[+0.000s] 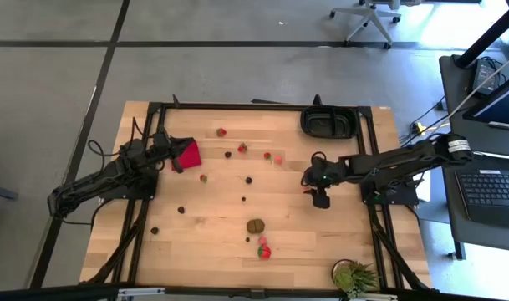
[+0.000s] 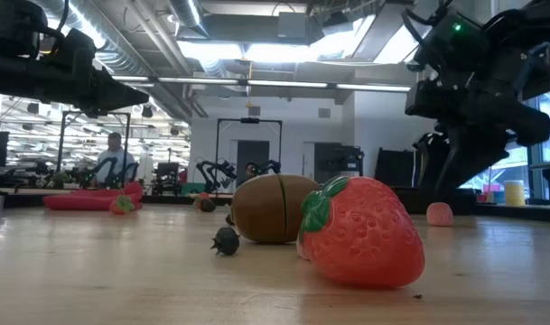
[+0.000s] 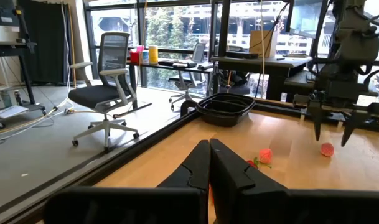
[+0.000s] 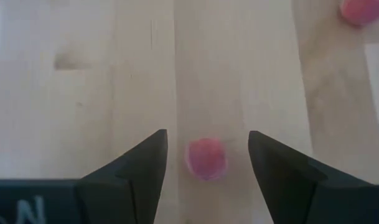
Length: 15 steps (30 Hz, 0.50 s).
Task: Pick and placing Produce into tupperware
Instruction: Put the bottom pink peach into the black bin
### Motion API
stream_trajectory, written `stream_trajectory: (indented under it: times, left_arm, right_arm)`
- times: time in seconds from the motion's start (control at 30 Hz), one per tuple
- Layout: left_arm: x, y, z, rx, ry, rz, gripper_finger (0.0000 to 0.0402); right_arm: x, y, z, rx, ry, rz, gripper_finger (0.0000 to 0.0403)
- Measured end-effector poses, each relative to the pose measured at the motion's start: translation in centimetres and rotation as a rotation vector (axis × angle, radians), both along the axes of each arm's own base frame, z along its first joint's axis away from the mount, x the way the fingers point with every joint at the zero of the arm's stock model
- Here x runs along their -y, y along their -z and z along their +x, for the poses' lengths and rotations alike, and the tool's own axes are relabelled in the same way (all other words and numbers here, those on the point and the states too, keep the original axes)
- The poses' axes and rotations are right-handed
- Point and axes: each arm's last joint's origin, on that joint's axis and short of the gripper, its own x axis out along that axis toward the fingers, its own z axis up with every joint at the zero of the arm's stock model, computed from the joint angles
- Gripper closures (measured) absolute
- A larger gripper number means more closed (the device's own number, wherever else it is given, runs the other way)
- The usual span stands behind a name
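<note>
The black tray (image 1: 329, 122) sits at the far edge of the table (image 1: 204, 242). The right gripper (image 4: 206, 155) hangs near the tray with its fingers apart, and a small pink piece (image 4: 206, 158) lies on the wood between them. It may be a berry, but the view is blurry. The left gripper (image 3: 209, 163) is far from the tray, by the red cloth (image 1: 187, 155), fingers pressed together and empty. Strawberries (image 1: 263, 250), dark berries (image 1: 248, 179) and a brown lump (image 1: 255, 225) lie scattered across the table, outside the tray.
</note>
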Motion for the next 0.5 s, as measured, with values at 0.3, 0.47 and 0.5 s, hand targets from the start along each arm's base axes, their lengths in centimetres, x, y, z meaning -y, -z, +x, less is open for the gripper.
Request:
stream_trajectory:
  times: [0.3,0.47,0.5]
  left_arm:
    - [0.0,0.0,0.0,0.000,0.000,0.000,0.0382]
    - [0.0,0.0,0.0,0.000,0.000,0.000,0.0370]
    - [0.0,0.0,0.0,0.000,0.000,0.000,0.0368]
  right_arm:
    - [0.0,2.1,0.5,-0.101,0.043,0.022,0.0179]
    - [0.0,2.7,0.9,-0.111,0.049,0.012,0.0210]
    - [0.0,2.8,0.9,-0.112,0.050,0.011,0.0219]
